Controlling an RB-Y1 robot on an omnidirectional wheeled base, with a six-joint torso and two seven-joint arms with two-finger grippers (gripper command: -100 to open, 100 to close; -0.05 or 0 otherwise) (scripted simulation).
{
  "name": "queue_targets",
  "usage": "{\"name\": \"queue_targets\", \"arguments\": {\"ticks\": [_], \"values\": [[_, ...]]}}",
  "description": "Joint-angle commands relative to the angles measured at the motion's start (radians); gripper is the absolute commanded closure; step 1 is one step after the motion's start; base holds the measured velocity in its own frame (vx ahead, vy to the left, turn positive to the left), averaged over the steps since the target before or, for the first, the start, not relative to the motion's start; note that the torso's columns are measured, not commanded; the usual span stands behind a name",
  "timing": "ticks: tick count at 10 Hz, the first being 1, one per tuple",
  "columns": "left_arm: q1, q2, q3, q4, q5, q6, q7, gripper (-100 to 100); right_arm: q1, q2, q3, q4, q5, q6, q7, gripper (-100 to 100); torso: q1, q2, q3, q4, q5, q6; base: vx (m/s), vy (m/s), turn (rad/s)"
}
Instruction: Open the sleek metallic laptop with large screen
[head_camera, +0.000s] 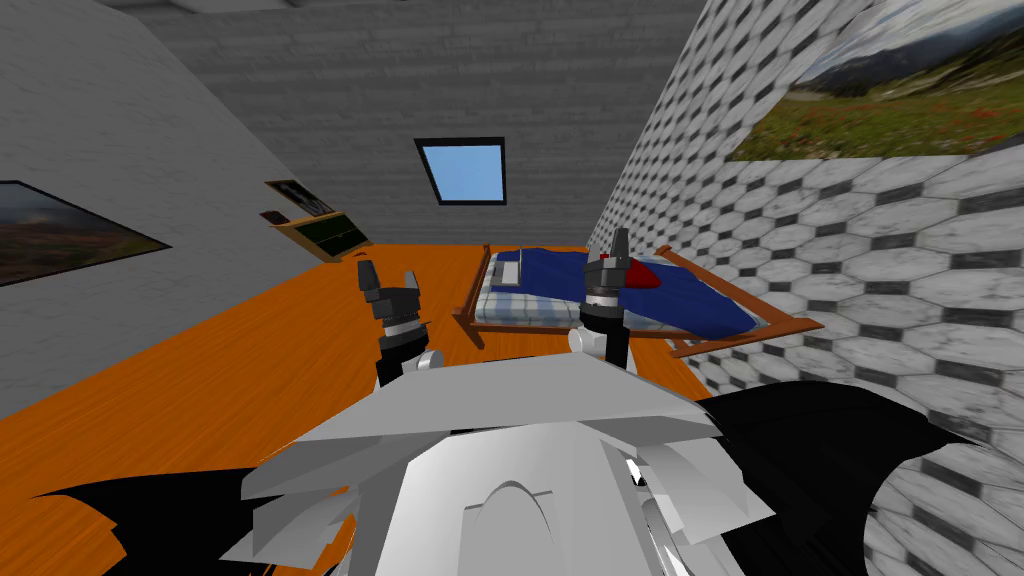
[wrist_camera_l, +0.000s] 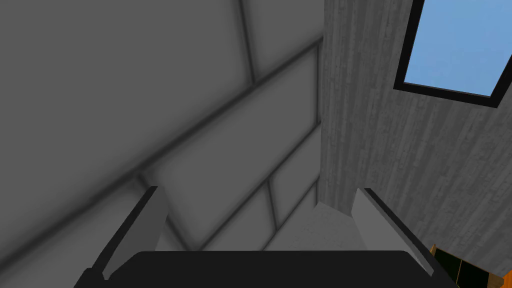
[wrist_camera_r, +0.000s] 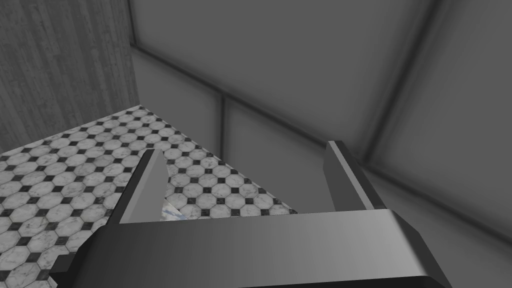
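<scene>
A small, flat, light grey laptop (head_camera: 508, 271) lies on the bed (head_camera: 476, 322), on the checked sheet beside the blue blanket; it is too far off to tell whether its lid is up. Both arms are raised in front of me, well short of the bed. My left gripper (head_camera: 388, 280) (wrist_camera_l: 260, 202) is open, with nothing between its fingers. My right gripper (head_camera: 615, 252) (wrist_camera_r: 245, 167) is open too and holds nothing; in the head view it overlaps the blanket.
The wooden-framed bed stands against the tiled right wall, with a blue blanket (head_camera: 690, 295) and a red cushion (head_camera: 643, 276). An orange floor (head_camera: 250, 350) stretches between me and the bed. A wooden cabinet stands by the left wall.
</scene>
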Motion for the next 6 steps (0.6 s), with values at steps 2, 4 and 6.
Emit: {"name": "queue_targets", "arguments": {"ticks": [2,4,6], "values": [[0.0,0.0,0.0,0.0,0.0,0.0,0.0,0,0.0,0.0,0.0,0.0,0.0,0.0,0.0,0,0.0,0.104,-0.209,0.105,0.0,0.0,0.0,0.0,0.0],[0.0,0.0,0.0,0.0,0.0,0.0,0.0,0,0.0,0.0,0.0,0.0,0.0,0.0,0.0,0,0.0,0.248,-0.497,0.248,0.0,0.0,0.0,0.0,0.0],[0.0,0.0,0.0,0.0,0.0,0.0,0.0,0,0.0,0.0,0.0,0.0,0.0,0.0,0.0,0,0.0,0.396,-0.792,0.396,0.0,0.0,0.0,0.0,0.0]]}}
